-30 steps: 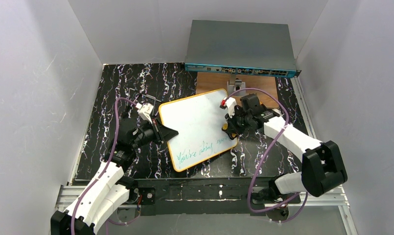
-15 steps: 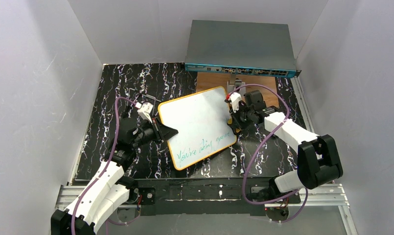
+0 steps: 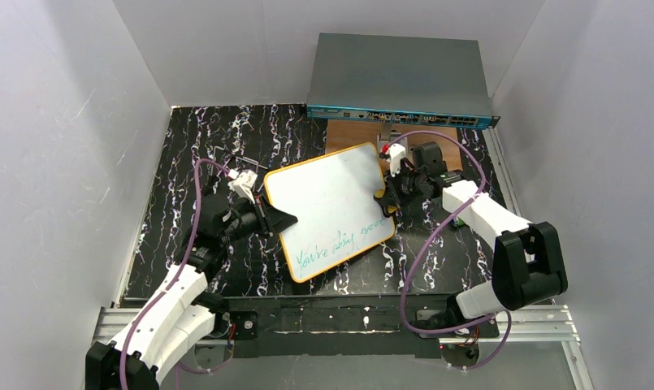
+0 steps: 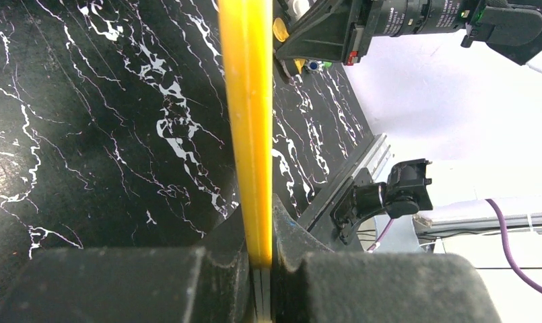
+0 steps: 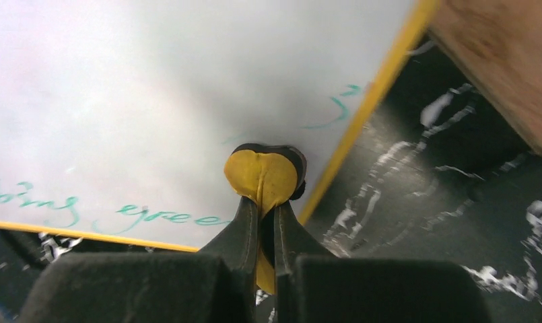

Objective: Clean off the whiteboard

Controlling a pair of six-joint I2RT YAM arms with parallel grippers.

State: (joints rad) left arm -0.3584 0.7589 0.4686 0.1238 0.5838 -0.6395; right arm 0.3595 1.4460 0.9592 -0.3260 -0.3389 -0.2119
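Observation:
The whiteboard [image 3: 327, 203] is held tilted above the black marbled table, white with an orange-yellow rim and one green handwritten line [image 3: 339, 242] near its front edge. My left gripper [image 3: 276, 218] is shut on the board's left rim; in the left wrist view the yellow rim [image 4: 248, 101] runs edge-on between the jaws. My right gripper [image 3: 386, 197] is shut on a small yellow eraser [image 5: 264, 175] with a dark pad, pressed on the board near its right rim. Faint green marks [image 5: 335, 111] show beside the eraser, and writing [image 5: 153, 214] below it.
A brown wooden board [image 3: 421, 140] lies behind the whiteboard. A grey network switch [image 3: 400, 77] stands at the back. White walls enclose the table [image 3: 193, 138] on three sides. A metal rail [image 3: 339, 321] runs along the near edge.
My right gripper with the eraser has moved slightly back along the board's right side, toward its far corner. The board has barely moved. My left gripper has held its grip.

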